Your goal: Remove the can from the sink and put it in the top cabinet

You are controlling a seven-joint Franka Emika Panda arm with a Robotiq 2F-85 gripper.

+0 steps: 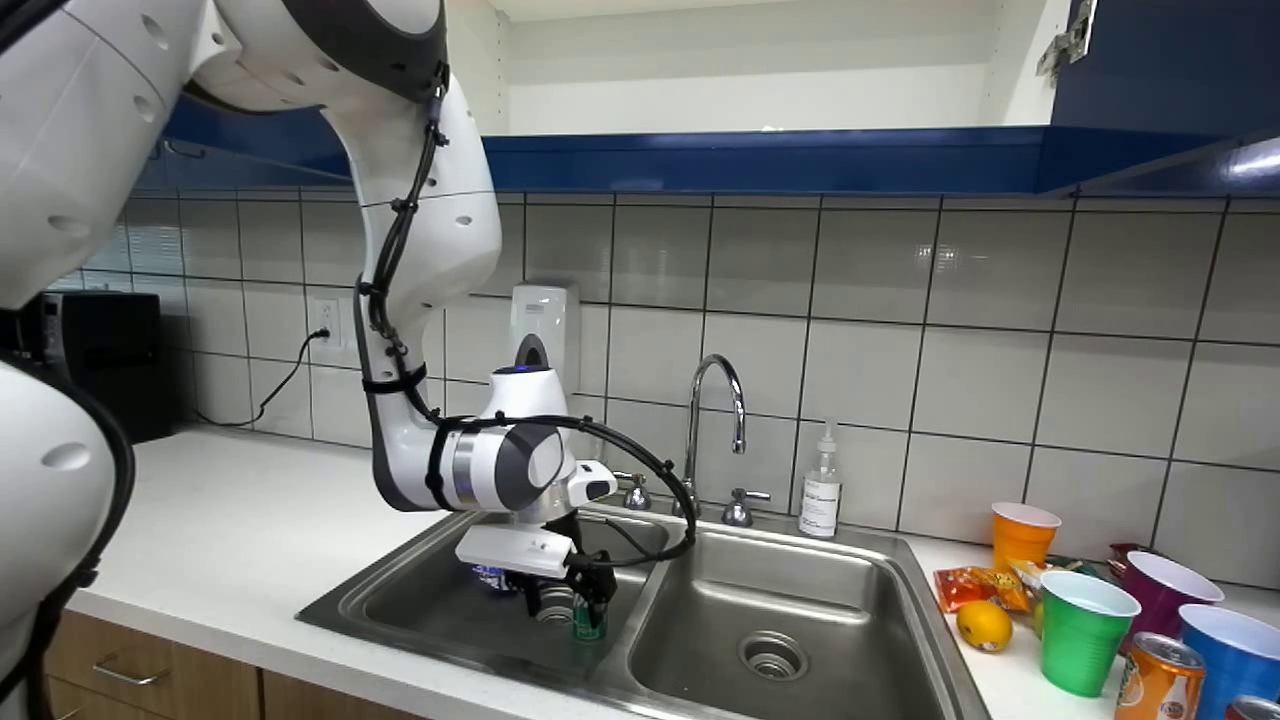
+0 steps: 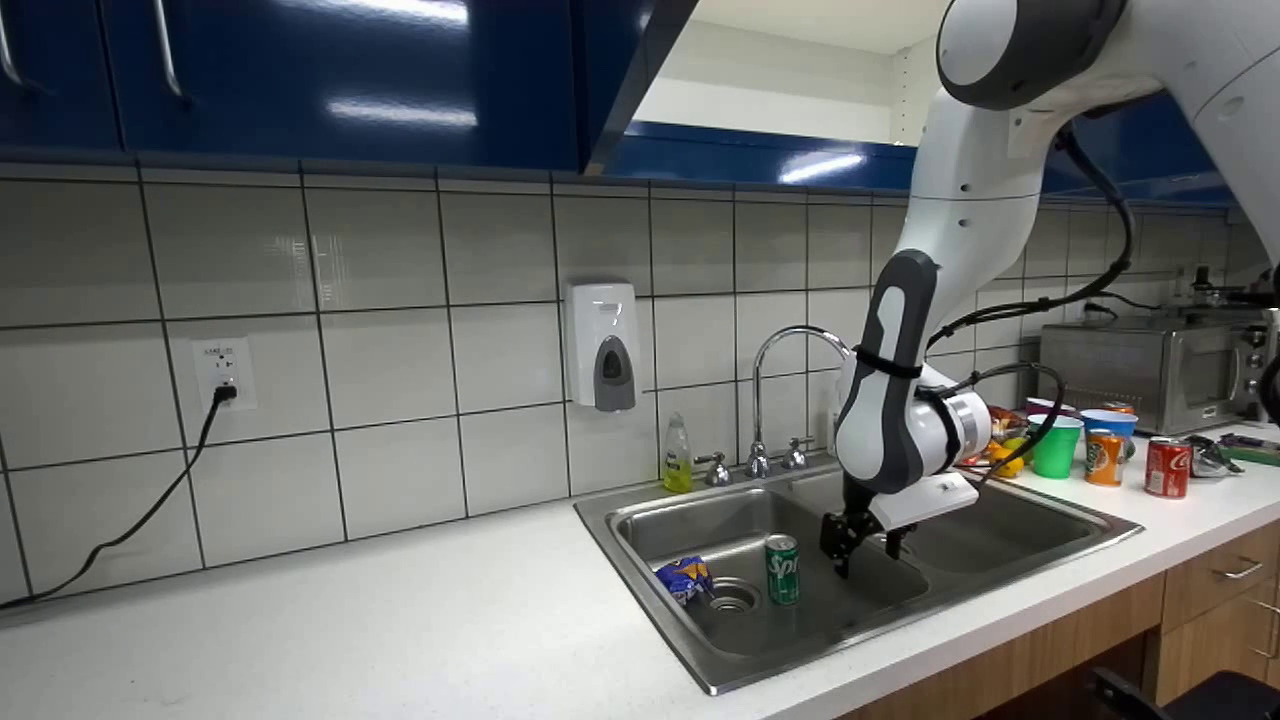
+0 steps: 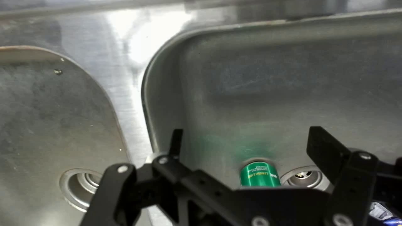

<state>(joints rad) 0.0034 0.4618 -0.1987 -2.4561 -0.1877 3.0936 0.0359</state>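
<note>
One smooth green cylindrical can (image 2: 783, 572) stands upright in the steel sink's (image 1: 800, 582) left basin (image 2: 835, 605), a crumpled glossy packet (image 2: 685, 577) to its left; the gripper (image 3: 246, 131) hangs near, spread wide.

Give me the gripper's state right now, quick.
Gripper: open, fingers spread, holding nothing; the green can stands in the sink.

I have the hand (image 3: 246, 135) pointing downward, its fingers (image 3: 326, 149) spread wide, well apart from each other. Just above the hand my wrist (image 1: 495, 467) is sharply bent; from there the forearm (image 1: 450, 230) climbs steeply. High over the hand sits the elbow (image 1: 300, 60), partly cut off at the top in both exterior views.
</note>
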